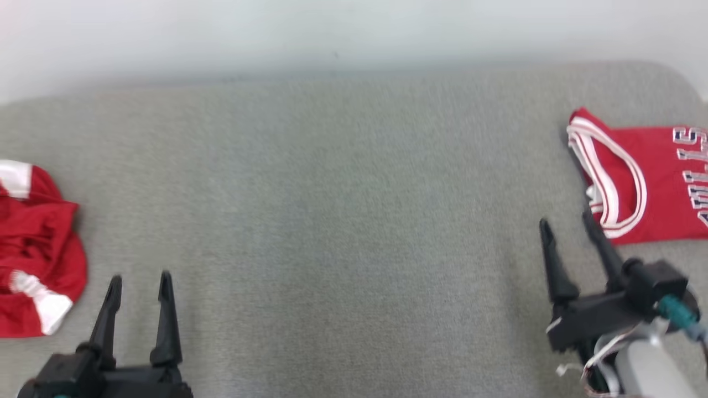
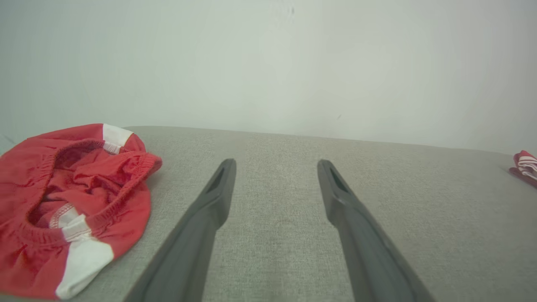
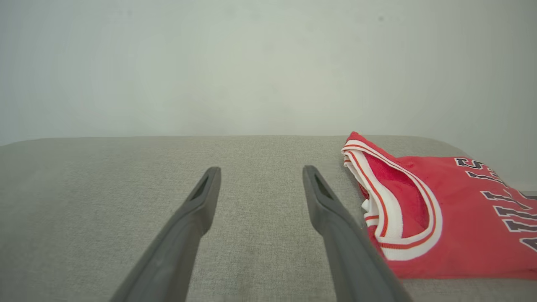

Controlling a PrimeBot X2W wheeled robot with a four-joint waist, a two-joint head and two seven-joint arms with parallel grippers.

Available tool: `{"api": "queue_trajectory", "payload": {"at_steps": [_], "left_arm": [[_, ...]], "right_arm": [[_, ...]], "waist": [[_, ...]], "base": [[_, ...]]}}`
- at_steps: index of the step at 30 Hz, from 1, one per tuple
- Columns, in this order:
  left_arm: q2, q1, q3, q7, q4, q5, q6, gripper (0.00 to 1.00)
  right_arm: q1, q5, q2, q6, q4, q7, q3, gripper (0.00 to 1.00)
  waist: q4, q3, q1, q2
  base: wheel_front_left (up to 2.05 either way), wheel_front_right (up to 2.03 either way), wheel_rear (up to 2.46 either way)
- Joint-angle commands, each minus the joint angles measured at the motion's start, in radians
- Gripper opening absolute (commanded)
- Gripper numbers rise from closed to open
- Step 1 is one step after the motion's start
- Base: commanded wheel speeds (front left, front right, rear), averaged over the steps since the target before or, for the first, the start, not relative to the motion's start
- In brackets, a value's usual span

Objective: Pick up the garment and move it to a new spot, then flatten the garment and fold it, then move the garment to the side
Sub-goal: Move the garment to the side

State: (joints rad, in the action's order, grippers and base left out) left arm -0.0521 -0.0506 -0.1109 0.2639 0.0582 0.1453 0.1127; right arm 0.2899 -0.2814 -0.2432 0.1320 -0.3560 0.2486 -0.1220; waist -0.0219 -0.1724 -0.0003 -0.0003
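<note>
A crumpled red garment (image 1: 38,249) with white panels and an elastic waistband lies at the left edge of the grey padded surface (image 1: 343,221). It also shows in the left wrist view (image 2: 75,201). My left gripper (image 1: 140,277) stands open just right of it, apart from it, fingers (image 2: 209,201) empty. A folded red jersey (image 1: 647,177) with white trim and dark letters lies flat at the far right. My right gripper (image 1: 566,218) is open beside the jersey's near-left corner, holding nothing. In the right wrist view the jersey (image 3: 453,218) sits right of the open gripper (image 3: 261,169).
The grey surface runs wide between the two garments. A pale wall (image 1: 354,33) rises behind its far edge. The surface's right corner (image 1: 675,77) is rounded. A sliver of the jersey (image 2: 524,165) shows at the right edge of the left wrist view.
</note>
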Motion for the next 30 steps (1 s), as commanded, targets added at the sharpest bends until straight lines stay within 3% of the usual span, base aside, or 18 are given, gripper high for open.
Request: {"api": "queue_trajectory", "payload": {"at_steps": [1,9,30], "left_arm": [[0.001,0.018,-0.007,0.000,0.007,-0.005,0.000,1.00],[0.002,0.063,-0.019,0.000,0.040,-0.001,0.003,1.00],[0.002,0.061,-0.014,0.000,0.066,0.008,-0.005,1.00]], "right_arm": [[-0.026,-0.005,0.011,-0.003,0.002,0.007,0.005,1.00],[-0.126,-0.019,0.096,-0.003,-0.006,0.014,0.046,1.00],[-0.148,-0.022,0.098,-0.003,-0.015,0.016,0.020,1.00]], "waist": [[0.034,0.066,0.0003,0.0003],[0.022,0.114,0.0003,0.0003],[0.011,0.121,0.0003,0.0003]], "base": [[0.00,0.00,0.00],[0.00,0.00,0.00],[0.00,0.00,0.00]]}}
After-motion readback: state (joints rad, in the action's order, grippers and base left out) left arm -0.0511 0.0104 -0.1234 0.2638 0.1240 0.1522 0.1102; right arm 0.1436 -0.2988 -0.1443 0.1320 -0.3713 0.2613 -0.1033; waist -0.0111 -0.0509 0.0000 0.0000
